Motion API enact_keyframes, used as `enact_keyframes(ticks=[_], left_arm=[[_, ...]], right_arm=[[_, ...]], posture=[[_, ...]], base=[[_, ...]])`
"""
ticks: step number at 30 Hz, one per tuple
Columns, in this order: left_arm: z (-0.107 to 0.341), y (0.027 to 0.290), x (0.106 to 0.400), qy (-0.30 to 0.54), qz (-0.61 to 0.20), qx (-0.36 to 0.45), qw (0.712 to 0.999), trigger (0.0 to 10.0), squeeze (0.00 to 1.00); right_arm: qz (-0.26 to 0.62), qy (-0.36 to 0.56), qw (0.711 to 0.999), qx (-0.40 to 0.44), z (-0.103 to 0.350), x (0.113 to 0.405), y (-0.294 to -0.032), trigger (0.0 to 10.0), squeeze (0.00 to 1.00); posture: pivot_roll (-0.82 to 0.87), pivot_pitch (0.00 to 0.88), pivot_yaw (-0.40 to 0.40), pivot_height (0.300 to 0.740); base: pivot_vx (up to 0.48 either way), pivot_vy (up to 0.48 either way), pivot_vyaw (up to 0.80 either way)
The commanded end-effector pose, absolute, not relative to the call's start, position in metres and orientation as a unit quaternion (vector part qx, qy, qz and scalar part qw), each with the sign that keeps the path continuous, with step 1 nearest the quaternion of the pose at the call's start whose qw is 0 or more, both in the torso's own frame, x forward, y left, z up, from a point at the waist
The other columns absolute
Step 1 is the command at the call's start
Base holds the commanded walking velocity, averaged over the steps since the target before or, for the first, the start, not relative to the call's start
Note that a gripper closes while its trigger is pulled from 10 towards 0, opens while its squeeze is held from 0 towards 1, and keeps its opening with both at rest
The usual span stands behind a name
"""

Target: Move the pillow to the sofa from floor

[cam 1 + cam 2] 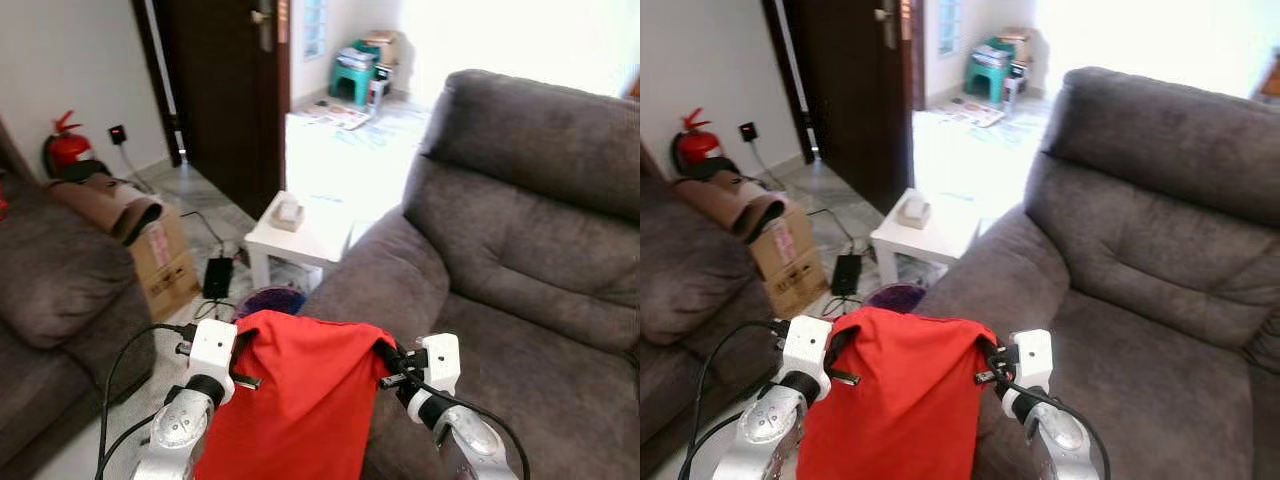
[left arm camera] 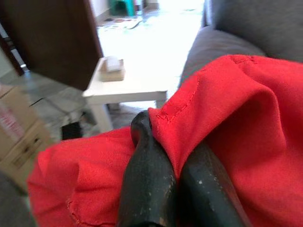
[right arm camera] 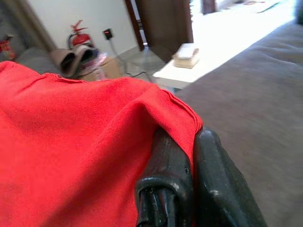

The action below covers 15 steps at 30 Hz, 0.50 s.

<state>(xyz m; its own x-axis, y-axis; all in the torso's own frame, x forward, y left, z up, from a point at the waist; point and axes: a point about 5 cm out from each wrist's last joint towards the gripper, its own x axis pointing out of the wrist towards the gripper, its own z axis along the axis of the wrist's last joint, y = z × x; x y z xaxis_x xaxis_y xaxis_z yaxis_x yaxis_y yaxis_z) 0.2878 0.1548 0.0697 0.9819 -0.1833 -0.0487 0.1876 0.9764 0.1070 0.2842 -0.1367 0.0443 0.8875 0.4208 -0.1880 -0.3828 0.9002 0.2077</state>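
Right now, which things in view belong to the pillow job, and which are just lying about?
Job: red fabric pillow, pinched by the left end effector and the right end effector; grey plush sofa.

Lying about: white side table, tissue box, cardboard box, red fire extinguisher.

Dark door point(image 1: 225, 90), white side table point(image 1: 300, 235), sunlit tiled floor point(image 1: 345, 160).

The print on the cardboard box point(image 1: 165, 262) is too blurred to read.

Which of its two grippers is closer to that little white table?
Left. The left gripper pinches the red pillow on the white table's side; the right gripper grips beside the sofa armrest.
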Motion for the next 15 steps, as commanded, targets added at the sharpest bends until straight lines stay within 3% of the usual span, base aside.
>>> enact_keyframes(ticks=[1,4,9,15], left_arm=[[0.077,0.144,0.288,0.004,-0.12,0.061,0.991,10.0,0.0],[0.074,0.144,0.285,0.01,-0.125,0.071,0.99,10.0,0.0],[0.077,0.148,0.285,0.007,-0.119,0.075,0.99,10.0,0.0],[0.078,0.15,0.285,0.006,-0.12,0.07,0.99,10.0,0.0]], right_arm=[[0.199,0.064,0.975,0.077,0.065,0.295,-0.141,10.0,0.0],[0.188,0.072,0.977,0.072,0.062,0.295,-0.143,10.0,0.0],[0.165,0.075,0.981,0.064,0.062,0.298,-0.15,10.0,0.0],[0.149,0.078,0.984,0.066,0.06,0.299,-0.153,10.0,0.0]], posture=[[0.13,0.008,-0.04,0.74],[0.13,0.002,-0.045,0.74],[0.13,0.0,-0.052,0.74],[0.13,0.0,-0.052,0.74]], base=[[0.0,0.0,-0.8],[0.0,0.0,-0.8],[0.0,-0.43,-0.8],[0.0,0.0,-0.8]])
